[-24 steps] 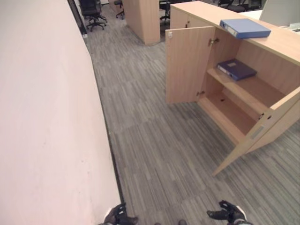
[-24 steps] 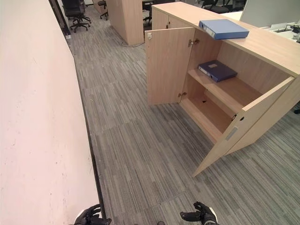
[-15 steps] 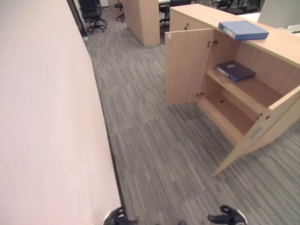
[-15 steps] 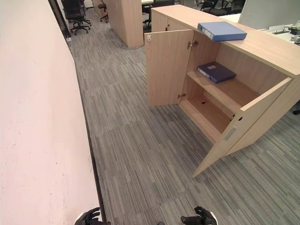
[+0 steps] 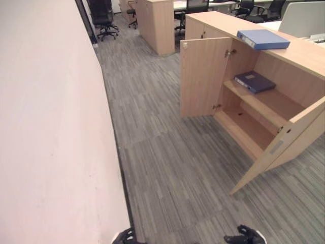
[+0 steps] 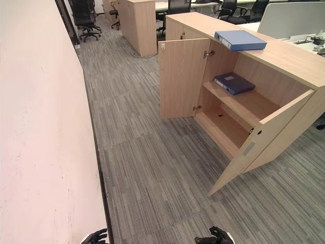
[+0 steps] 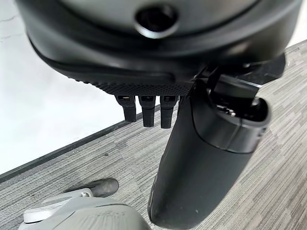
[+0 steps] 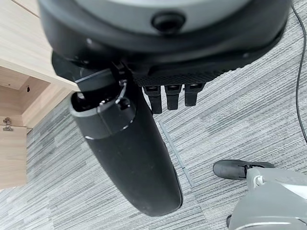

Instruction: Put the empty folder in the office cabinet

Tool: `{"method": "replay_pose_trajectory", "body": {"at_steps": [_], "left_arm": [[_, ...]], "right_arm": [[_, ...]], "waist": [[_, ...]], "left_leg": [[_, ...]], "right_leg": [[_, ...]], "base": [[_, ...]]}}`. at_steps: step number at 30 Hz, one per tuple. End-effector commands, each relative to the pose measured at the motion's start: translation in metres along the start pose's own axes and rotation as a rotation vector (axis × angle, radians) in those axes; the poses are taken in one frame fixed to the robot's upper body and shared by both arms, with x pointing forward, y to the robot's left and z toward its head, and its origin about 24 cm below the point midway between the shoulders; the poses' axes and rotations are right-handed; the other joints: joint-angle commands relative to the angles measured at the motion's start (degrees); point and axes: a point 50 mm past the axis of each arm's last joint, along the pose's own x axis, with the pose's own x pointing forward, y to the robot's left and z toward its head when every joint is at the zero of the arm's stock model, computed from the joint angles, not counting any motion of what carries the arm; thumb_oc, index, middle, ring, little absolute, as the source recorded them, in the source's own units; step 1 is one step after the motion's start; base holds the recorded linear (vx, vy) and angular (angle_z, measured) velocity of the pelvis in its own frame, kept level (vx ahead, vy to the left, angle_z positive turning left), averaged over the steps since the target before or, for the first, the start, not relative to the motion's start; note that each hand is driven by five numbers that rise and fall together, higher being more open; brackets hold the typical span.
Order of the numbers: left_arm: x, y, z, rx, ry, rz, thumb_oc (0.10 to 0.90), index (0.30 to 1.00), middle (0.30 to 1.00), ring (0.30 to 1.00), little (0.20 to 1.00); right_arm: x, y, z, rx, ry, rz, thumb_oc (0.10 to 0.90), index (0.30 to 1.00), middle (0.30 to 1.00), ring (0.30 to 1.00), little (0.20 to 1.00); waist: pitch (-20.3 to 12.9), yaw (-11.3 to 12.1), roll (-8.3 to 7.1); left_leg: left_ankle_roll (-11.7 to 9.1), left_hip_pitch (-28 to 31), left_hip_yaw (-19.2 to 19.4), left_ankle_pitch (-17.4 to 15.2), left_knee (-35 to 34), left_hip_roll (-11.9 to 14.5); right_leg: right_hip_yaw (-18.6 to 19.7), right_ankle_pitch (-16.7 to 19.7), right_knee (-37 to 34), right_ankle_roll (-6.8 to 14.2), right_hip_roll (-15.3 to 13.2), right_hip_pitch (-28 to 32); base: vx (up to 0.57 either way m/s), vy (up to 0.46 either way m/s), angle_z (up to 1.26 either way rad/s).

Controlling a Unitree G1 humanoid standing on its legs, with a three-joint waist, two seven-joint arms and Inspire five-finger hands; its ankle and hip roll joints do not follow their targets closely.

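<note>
A light blue folder (image 5: pixel 263 39) lies flat on top of the wooden office cabinet (image 5: pixel 304 53). Both cabinet doors stand open, the left door (image 5: pixel 203 76) and the right door (image 5: pixel 284 147) swung outward. Inside, a dark blue folder (image 5: pixel 255 81) lies on the middle shelf; the bottom shelf is bare. My left hand (image 5: pixel 126 237) and right hand (image 5: pixel 245 237) hang low at the picture's bottom edge, far from the cabinet. In the wrist views the left hand (image 7: pixel 206 158) and the right hand (image 8: pixel 129 153) hold nothing, fingers relaxed above grey carpet.
A pale wall (image 5: pixel 51 127) runs along my left side. Striped grey carpet (image 5: pixel 167 162) stretches between me and the cabinet. Farther back stand another wooden unit (image 5: pixel 155 23), black office chairs (image 5: pixel 104 18) and desks.
The whole picture has shifted as the camera moved, showing more of the far room. My hands sit lower at the bottom edge. Neither folder has moved.
</note>
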Motion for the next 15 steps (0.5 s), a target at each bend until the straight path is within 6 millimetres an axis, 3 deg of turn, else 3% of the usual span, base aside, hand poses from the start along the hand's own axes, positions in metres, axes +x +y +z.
{"method": "replay_pose_trajectory", "body": {"at_steps": [1,15], "left_arm": [[0.0068,0.0147,0.029,-0.007,-0.096,0.036,0.8,0.9,0.9,0.9,0.9],[0.0069,0.0202,0.032,-0.004,-0.101,0.042,0.8,0.9,0.9,0.9,0.9]], "right_arm": [[0.0053,-0.0102,0.0204,-0.004,-0.053,-0.04,0.8,0.9,0.9,0.9,0.9],[0.0042,-0.0156,0.0164,0.002,-0.037,-0.046,0.8,0.9,0.9,0.9,0.9]], "waist": [[-0.9,1.5,-1.83],[-0.4,1.2,-1.52]], "left_leg": [[-5.3,0.6,-3.2,-4.0,-0.3,5.5],[-5.9,0.0,-4.9,-4.1,1.0,6.5]], "right_leg": [[0.8,-5.7,1.0,7.2,-5.7,0.8],[1.8,-7.1,3.2,6.1,-4.8,0.0]], "base": [[0.0,0.0,0.0],[0.01,-0.04,0.05]]}}
